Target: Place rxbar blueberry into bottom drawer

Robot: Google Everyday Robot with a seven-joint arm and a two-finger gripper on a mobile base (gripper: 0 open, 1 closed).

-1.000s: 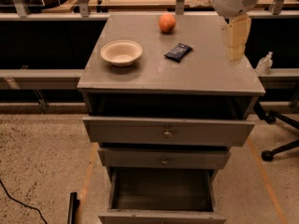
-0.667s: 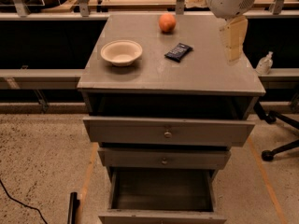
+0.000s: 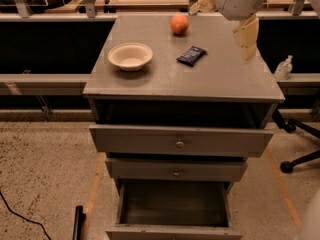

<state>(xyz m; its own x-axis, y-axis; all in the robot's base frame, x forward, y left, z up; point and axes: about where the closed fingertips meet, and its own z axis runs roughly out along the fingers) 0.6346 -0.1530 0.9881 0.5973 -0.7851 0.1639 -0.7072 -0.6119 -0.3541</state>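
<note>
The rxbar blueberry (image 3: 191, 55), a small dark navy bar, lies flat on the grey cabinet top (image 3: 220, 79), right of centre. The bottom drawer (image 3: 174, 204) is pulled out, with a dark empty interior. My gripper (image 3: 247, 46) hangs above the right side of the cabinet top, to the right of the bar and apart from it, pointing downward.
A cream bowl (image 3: 130, 56) sits on the left of the top and an orange round fruit (image 3: 179, 24) at the back. The top drawer (image 3: 180, 140) stands partly out. A white bottle (image 3: 283, 68) and a chair base (image 3: 300, 159) are at the right.
The gripper has moved slightly sideways; the bar, bowl and fruit have not moved.
</note>
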